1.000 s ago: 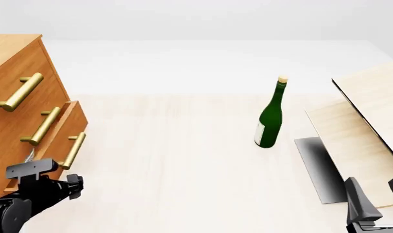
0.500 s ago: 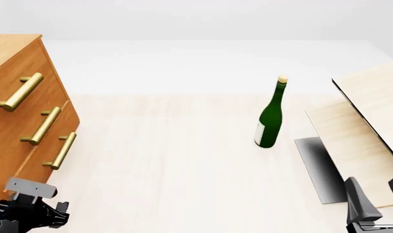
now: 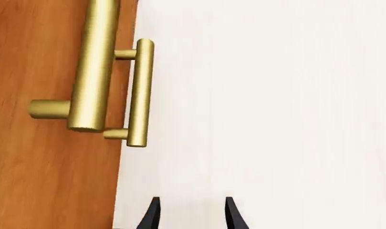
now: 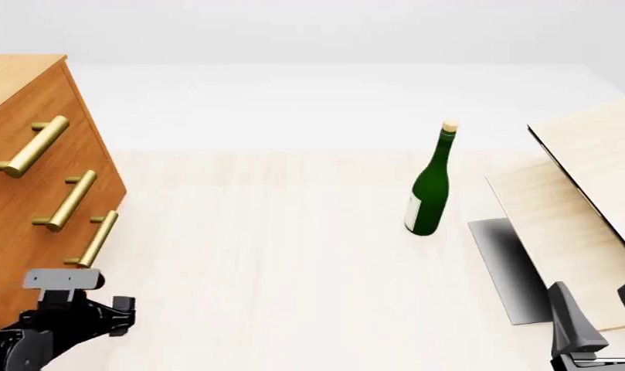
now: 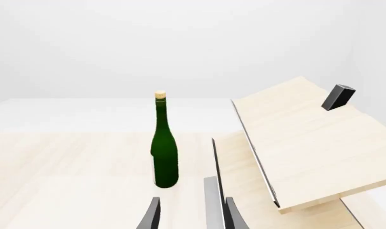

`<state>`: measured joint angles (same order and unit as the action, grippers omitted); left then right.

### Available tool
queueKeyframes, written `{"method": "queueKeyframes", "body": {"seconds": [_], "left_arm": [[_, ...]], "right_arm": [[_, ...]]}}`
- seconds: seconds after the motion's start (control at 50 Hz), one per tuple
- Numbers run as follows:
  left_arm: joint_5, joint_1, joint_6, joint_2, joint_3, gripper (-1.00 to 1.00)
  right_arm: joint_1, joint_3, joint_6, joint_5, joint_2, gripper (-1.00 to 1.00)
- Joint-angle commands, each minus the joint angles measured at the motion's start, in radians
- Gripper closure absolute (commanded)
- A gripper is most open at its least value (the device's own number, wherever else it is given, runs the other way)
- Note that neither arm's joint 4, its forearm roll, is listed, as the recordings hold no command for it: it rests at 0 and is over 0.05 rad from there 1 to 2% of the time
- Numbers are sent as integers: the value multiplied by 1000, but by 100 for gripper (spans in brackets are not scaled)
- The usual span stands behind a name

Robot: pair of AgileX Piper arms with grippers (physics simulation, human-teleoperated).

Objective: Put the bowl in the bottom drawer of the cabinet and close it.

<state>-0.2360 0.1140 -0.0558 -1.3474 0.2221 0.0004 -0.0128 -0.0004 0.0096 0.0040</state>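
The orange-brown cabinet (image 4: pixel 18 85) stands at the left of the table. Its bottom drawer (image 4: pixel 56 267) sits flush with the two drawers above it, brass handle (image 4: pixel 93 239) facing the table. The bowl is out of view now. My left gripper (image 4: pixel 117 308) hovers low just in front of the bottom drawer, open and holding nothing. In the left wrist view the gripper (image 3: pixel 193 217) points along the cabinet front (image 3: pixel 46 167) with two brass handles ahead. My right gripper (image 4: pixel 601 313) rests open at the near right, shown empty as the gripper (image 5: pixel 191 214) in its wrist view.
A green bottle (image 4: pixel 429 189) with a cork stands upright right of centre; it is also visible as the bottle (image 5: pixel 164 148). Pale light-wood boards (image 4: pixel 580 193) lean at the right over a grey plate (image 4: pixel 503 263). A small dark block (image 5: pixel 338 97) lies on the upper board.
The bottom drawer, sticking out a second ago, has slid flush into the cabinet. My left gripper pulled back from it and dropped low, then rose slightly. The right arm stayed still.
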Motion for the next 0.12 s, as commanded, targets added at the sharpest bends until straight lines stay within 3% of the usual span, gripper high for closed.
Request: {"method": "queueKeyframes", "body": {"seconds": [0.02,0.12], "left_arm": [[18,-348,168,-33,27,-100],[24,-353,161,-16,25,-100]], "right_arm": [[0,0,0,0,0,-100],[0,0,0,0,0,-100]]}}
